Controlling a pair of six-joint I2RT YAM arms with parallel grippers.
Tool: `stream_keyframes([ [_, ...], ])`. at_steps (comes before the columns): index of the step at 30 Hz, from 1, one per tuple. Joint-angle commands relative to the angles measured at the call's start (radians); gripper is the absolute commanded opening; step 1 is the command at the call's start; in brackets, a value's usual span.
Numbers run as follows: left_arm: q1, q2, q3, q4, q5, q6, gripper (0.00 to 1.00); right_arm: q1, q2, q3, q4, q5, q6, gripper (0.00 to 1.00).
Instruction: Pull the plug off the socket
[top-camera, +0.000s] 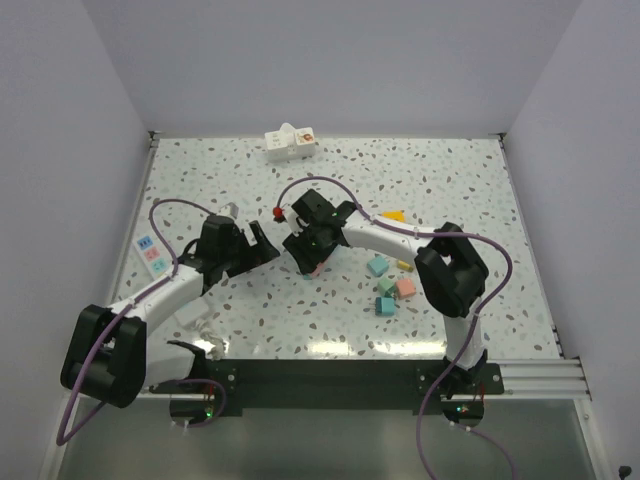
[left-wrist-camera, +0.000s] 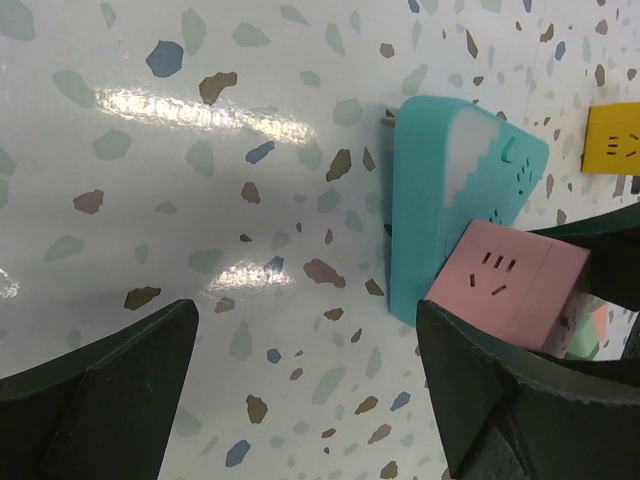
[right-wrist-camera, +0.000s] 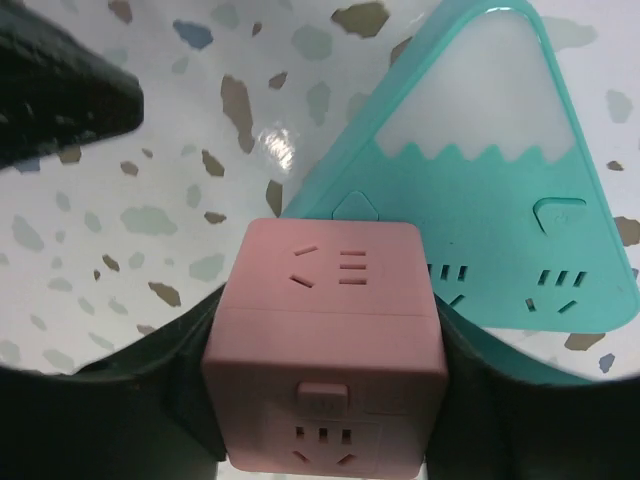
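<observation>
A teal mountain-shaped socket (left-wrist-camera: 440, 200) lies flat on the speckled table; it also shows in the right wrist view (right-wrist-camera: 490, 210). A pink cube plug (right-wrist-camera: 325, 340) sits over its lower corner, and also shows in the left wrist view (left-wrist-camera: 510, 285). I cannot tell whether its prongs are seated. My right gripper (right-wrist-camera: 325, 400) is shut on the pink cube, one finger on each side; it is at table centre in the top view (top-camera: 312, 245). My left gripper (left-wrist-camera: 310, 390) is open and empty just left of the socket (top-camera: 262, 245).
A white power strip (top-camera: 291, 143) lies at the back edge. Several small coloured cubes (top-camera: 390, 290) and a yellow block (top-camera: 395, 214) lie to the right; the yellow block shows in the left wrist view (left-wrist-camera: 618, 140). A card with coloured squares (top-camera: 152, 254) lies at the left.
</observation>
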Motion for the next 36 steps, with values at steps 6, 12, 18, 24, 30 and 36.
stream_keyframes([
  [6,0.008,0.061,-0.014,0.194,0.126,-0.026,0.96,-0.01,-0.174,-0.101,0.122,-0.111,0.205,0.0],
  [12,0.006,0.13,-0.008,0.379,0.209,-0.118,1.0,-0.011,-0.246,-0.131,0.126,-0.166,0.209,0.0],
  [18,-0.047,0.245,0.073,0.444,0.246,-0.148,1.0,-0.01,-0.279,-0.132,0.134,-0.172,0.231,0.0],
  [24,-0.116,0.253,0.056,0.577,0.253,-0.191,1.0,-0.008,-0.271,-0.107,0.135,-0.188,0.24,0.0],
  [30,-0.149,0.303,0.061,0.578,0.311,-0.173,0.98,-0.01,-0.283,-0.092,0.138,-0.174,0.251,0.0],
  [36,-0.201,0.357,0.045,0.591,0.35,-0.171,0.68,-0.01,-0.283,-0.062,0.161,-0.125,0.287,0.0],
])
